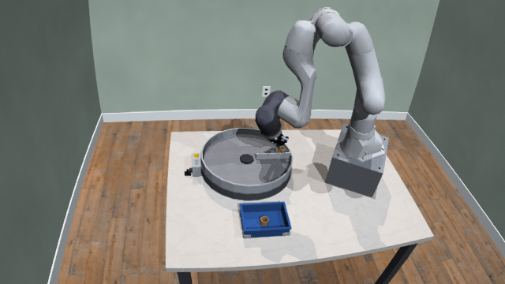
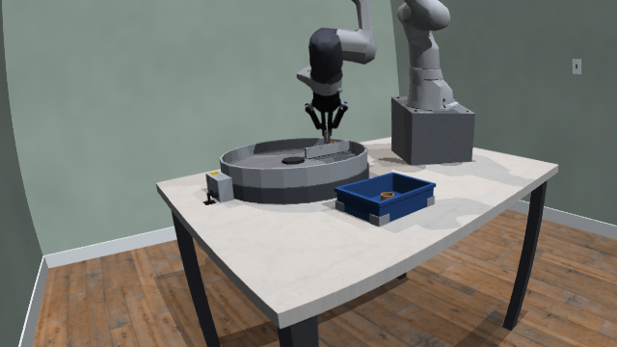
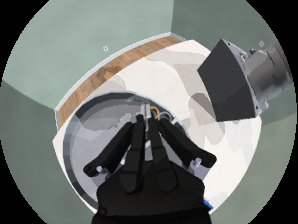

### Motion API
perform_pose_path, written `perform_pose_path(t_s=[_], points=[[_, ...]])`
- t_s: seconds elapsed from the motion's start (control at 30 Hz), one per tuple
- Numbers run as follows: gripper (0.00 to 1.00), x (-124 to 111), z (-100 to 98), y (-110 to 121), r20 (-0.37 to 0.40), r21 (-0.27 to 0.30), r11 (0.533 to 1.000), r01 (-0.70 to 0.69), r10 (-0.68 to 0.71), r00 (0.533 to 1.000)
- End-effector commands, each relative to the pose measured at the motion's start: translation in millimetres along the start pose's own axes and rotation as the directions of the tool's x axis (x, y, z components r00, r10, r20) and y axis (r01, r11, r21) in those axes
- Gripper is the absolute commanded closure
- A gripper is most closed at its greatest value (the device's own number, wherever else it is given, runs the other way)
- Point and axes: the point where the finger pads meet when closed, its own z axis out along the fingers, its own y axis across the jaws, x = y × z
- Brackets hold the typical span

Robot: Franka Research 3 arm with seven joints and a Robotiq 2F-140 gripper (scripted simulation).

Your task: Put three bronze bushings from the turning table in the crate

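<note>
Bronze bushing pick: fingers pinched on the ring's wall at the turning table's far-right rim.

Top: gripper (image 1: 279, 144) over a bronze bushing (image 1: 281, 149) behind the grey bar (image 1: 272, 156); one bushing (image 1: 263, 220) lies in the blue crate (image 1: 246, 221). Exterior: fingers (image 2: 328, 126) nearly pressed together, likely nipping the thin wall. Wrist: bronze glint (image 3: 154, 112) at the fingertips. Judged small, stiff, smooth, slippery; grip across the wall or rim.
</note>
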Motion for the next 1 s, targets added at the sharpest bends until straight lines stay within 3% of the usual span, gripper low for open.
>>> perform_pose_path(t_s=[0.0, 0.5, 0.97], points=[[1.0, -0.9, -0.6, 0.3, 0.003, 0.001, 1.0, -0.003, 0.003, 1.0], [1.0, 34.4, -42.6, 0.1, 0.003, 0.001, 1.0, -0.003, 0.003, 1.0], [1.0, 39.9, -49.2, 0.1, 0.003, 0.001, 1.0, -0.003, 0.003, 1.0]])
